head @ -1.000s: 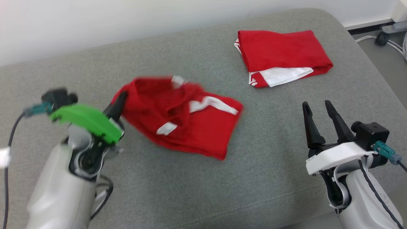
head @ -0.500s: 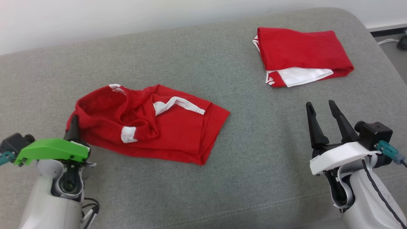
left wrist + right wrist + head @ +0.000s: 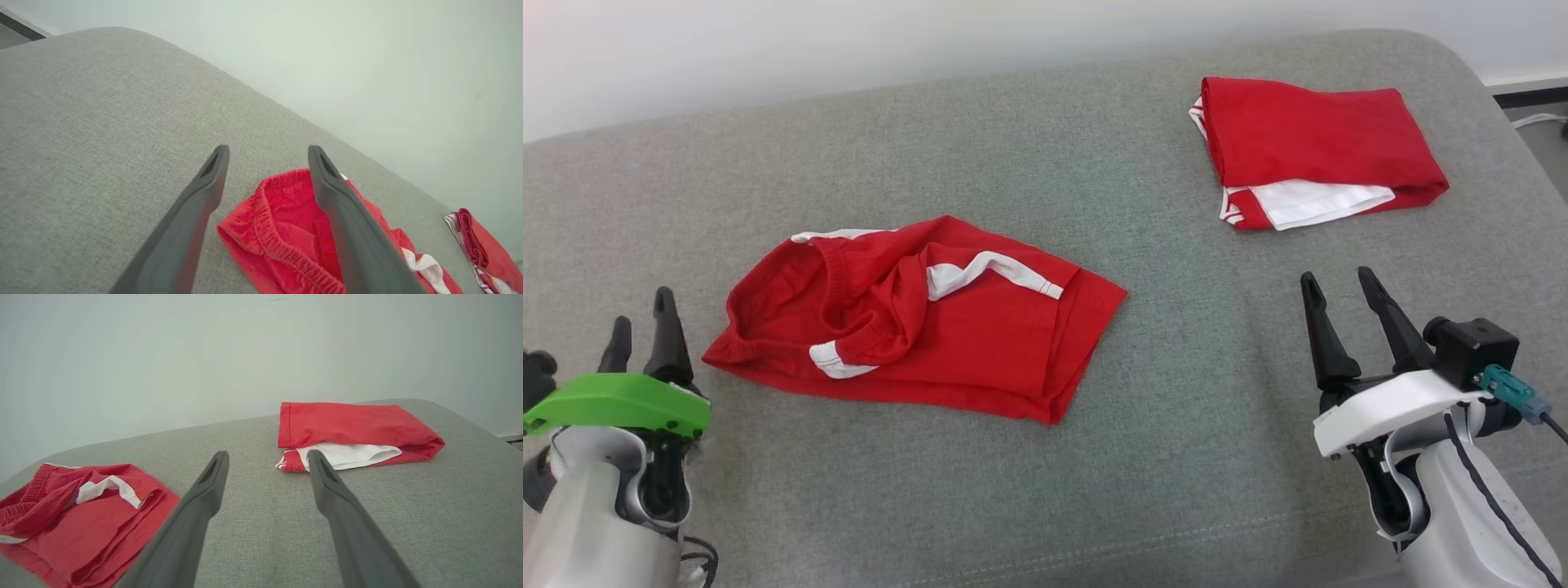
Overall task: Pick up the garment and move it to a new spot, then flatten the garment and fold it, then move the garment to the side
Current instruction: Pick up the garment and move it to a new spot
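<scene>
The garment [image 3: 947, 327], red shorts with white trim, lies crumpled on the grey cushion [image 3: 1013, 147], left of centre, waistband toward the left. My left gripper [image 3: 642, 314] stands open at the lower left, a short way left of the garment and apart from it. In the left wrist view the left gripper [image 3: 268, 150] has nothing between its fingers, and the garment's elastic waistband [image 3: 282, 228] lies just beyond them. My right gripper [image 3: 1337, 278] is open at the lower right, over bare cushion. From the right wrist the right gripper [image 3: 266, 454] sees the garment [image 3: 81, 522] at the far left.
A second red garment [image 3: 1319, 139], folded with white fabric showing at its front, lies at the cushion's back right [image 3: 347, 424]. A pale wall runs behind the cushion. Floor and a cable [image 3: 1539, 122] show past its right edge.
My left gripper has opened, let go of the garment and drawn back to the lower left. The garment has settled on the cushion, still crumpled. The head camera has also shifted.
</scene>
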Controlling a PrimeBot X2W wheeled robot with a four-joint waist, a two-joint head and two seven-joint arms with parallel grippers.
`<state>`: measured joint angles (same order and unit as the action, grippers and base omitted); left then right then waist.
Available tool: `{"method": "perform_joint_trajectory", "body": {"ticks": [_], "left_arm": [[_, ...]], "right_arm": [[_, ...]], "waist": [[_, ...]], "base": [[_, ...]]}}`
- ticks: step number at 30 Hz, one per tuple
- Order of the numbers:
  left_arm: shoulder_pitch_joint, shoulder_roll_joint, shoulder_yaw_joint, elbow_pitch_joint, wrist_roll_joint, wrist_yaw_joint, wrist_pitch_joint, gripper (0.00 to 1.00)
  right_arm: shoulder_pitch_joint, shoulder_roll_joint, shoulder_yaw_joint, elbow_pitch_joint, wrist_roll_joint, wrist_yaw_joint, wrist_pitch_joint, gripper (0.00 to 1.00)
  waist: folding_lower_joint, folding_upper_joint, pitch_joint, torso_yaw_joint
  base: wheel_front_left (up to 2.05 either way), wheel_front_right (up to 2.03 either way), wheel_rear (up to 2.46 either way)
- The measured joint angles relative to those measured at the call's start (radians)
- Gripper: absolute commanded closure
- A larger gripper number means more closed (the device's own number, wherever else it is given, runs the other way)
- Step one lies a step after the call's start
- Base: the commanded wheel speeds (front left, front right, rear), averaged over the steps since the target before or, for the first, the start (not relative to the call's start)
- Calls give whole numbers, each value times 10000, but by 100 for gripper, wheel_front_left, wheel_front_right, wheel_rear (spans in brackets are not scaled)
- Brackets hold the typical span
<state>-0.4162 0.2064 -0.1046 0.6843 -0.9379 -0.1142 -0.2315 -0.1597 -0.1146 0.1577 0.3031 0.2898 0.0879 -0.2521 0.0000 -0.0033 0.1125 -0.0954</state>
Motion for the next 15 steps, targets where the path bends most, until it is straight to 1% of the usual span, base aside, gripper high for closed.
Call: {"method": "perform_joint_trajectory", "body": {"ticks": [1,2,5,7,11,15], "left_arm": [[32,119,-151,-73,336,0,0,0],[81,278,-616,-224,909,0,-58,0],[83,297,-1473,-523,1747,-12,-67,0],[128,320,-1871,-706,2199,-61,-69,0],[279,391,-2495,-1026,2907,-88,-77,0],[318,412,-2824,-1296,3204,-88,-84,0]], "right_arm": [[1,-13,-29,10,0,0,0,0],[1,-44,-71,23,0,2,0,0],[5,-94,-144,54,-8,2,0,0],[4,-104,-113,81,-10,71,0,0],[5,-86,-19,113,-10,86,0,0],[12,-46,71,151,-8,90,0,0]], "waist": [[0,0,-10,14],[0,0,-33,47],[0,0,-77,125],[0,0,-106,176],[0,0,-123,230],[0,0,-75,245]], "base": [[0,0,0],[0,0,0],[0,0,0],[0,0,0],[0,0,0],[0,0,0]]}}
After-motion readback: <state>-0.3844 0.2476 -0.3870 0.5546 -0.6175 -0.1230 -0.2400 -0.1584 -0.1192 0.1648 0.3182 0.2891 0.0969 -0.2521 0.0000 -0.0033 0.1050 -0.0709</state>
